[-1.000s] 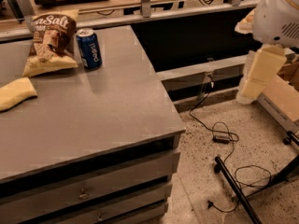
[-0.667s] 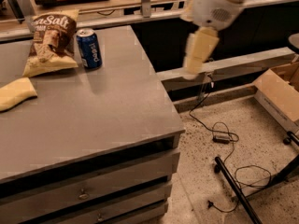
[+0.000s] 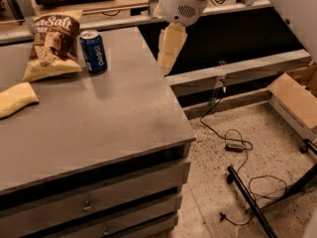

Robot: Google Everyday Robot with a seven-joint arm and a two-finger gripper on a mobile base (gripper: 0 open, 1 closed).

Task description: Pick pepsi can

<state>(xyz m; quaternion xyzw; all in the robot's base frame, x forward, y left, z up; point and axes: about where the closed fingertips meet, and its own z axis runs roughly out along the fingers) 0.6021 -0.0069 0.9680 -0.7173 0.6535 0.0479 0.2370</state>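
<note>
You are looking at what is probably a robotics lab or workshop. Check these indicators: a grey work counter [image 3: 109,118] with plain drawers [image 3: 99,200] below it, a speckled hard floor [image 3: 210,182], and loose cables [image 3: 233,146] trailing across that floor. Black stand legs [image 3: 250,202] rest at lower right, and an open cardboard box [image 3: 292,95] lies near the right edge. The gripper [image 3: 168,51] hangs at the counter's far right edge, in front of dark recessed shelving [image 3: 233,38].

On the table [image 3: 99,128], far left, the pepsi can [image 3: 93,51] is set just right of the chip bag [image 3: 52,46]; the gripper [image 3: 166,63] is held by the far right edge.
</note>
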